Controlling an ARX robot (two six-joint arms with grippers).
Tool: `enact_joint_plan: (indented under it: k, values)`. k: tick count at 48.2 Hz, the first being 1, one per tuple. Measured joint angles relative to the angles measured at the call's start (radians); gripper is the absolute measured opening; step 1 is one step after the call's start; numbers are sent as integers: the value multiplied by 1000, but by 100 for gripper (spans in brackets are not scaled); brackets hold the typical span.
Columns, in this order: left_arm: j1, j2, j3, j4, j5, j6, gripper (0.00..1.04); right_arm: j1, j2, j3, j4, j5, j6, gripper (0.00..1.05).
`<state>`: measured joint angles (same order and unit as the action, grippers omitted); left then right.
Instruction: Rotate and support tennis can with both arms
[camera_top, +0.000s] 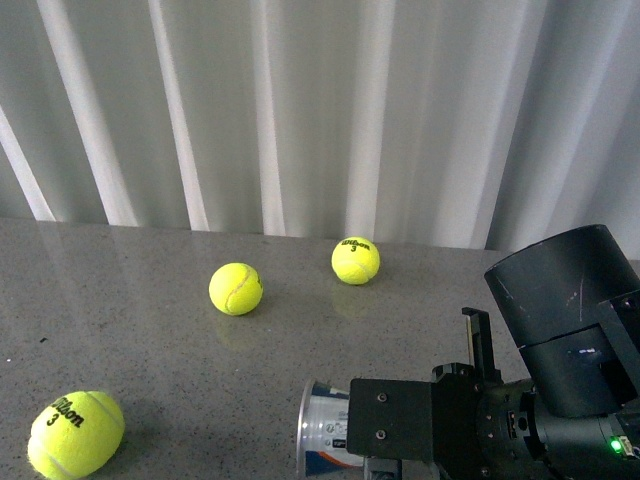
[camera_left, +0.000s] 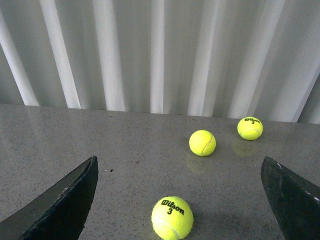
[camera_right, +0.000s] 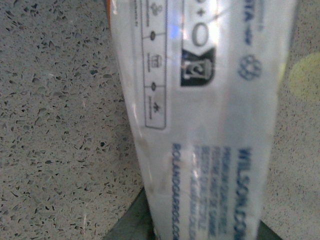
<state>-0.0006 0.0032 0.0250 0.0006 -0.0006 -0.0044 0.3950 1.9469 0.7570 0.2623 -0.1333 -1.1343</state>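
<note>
Judging from the layout, roll slowly. Keep the right claw (camera_right: 197, 231) square across the tennis can (camera_top: 322, 432), pinch lightly, and bring the left claw (camera_left: 178, 170) in under the open end as a cradle.

Lies on its side on the counter (camera_top: 120, 300), close to the robot, mouth facing left, mostly hidden beneath the right arm. Flanked closely by dark jaws on both sides in the right wrist view; cannot tell whether pinched or merely straddled. Left claw spread wide, holding nothing, with no can in its sight.

Thin, clear, glossy plastic wall, curved, white label with blue print. Probably slippery and easy to dent, so avoid hard squeezing.

Smooth grey speckled counter, faintly reflective. Mind the fuzzy yellow tennis balls (camera_top: 236, 288), apt to roll if nudged.
</note>
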Motion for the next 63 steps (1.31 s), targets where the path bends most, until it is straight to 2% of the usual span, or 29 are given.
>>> enact_joint_plan:
  k: [8,15,26,30,44,63]
  values:
    - [0,0,0,0,0,0,98,-4,4,0,-1,0,-3,40]
    - [0,0,0,0,0,0,98,-2,4,-1,-7,1,-2,67]
    - [0,0,0,0,0,0,98,5,-25,-9,-26,5,11,100]
    - [0,0,0,0,0,0,98,5,-44,-10,-43,5,17,97]
    - [0,0,0,0,0,0,98,-10,-117,-17,-88,2,50,98]
    - [0,0,0,0,0,0,98,-100,-266,-67,-134,-54,101,98]
